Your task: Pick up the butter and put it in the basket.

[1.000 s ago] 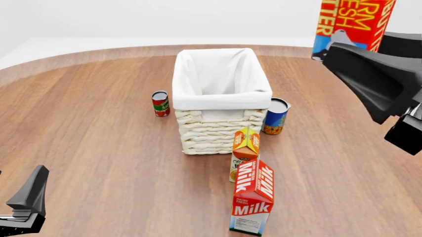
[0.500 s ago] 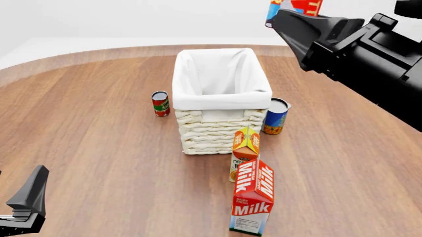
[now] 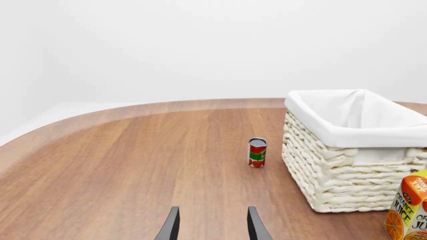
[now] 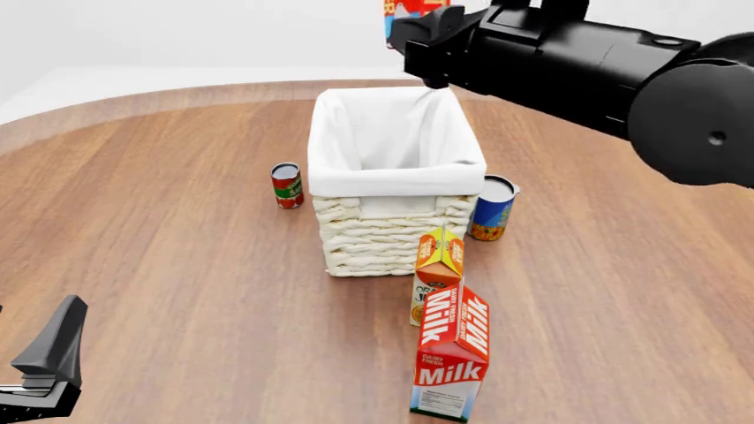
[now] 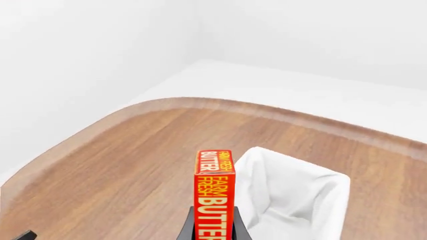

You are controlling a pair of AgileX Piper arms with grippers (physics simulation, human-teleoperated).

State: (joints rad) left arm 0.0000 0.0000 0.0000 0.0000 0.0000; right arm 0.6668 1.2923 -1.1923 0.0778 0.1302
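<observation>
**Inspector:** Where is the butter [image 5: 214, 200]?

**Assistant:** In the air, clamped edge-on in the right gripper [image 5: 214, 231]. In the right wrist view its narrow red face with yellow lettering stands between the two dark fingers [image 5: 189, 226], its long axis running straight out along them. In the front view only a red and blue scrap of it [image 4: 412, 11] shows at the top edge, above the arm.

**Inspector:** And relative to the basket [image 4: 389, 231]?

**Assistant:** In the front view the scrap sits above the basket's far rim, with the right arm reaching across over the far right corner. The right wrist view shows the white lining [image 5: 293, 200] open just beside and below the box. How high above it I cannot tell.

**Inspector:** Left side?

**Assistant:** The left gripper [image 3: 212, 227] hangs low over bare table [image 3: 120, 165], its fingers parted and nothing between them, well apart from the basket.

**Inspector:** Other items?

**Assistant:** A red can [image 4: 286, 185] just left of the basket, a blue can [image 4: 493, 208] touching or nearly touching its right side, a juice carton [image 4: 437, 270] near its front wall, and a milk carton [image 4: 451, 353] nearer still, both upright.
</observation>
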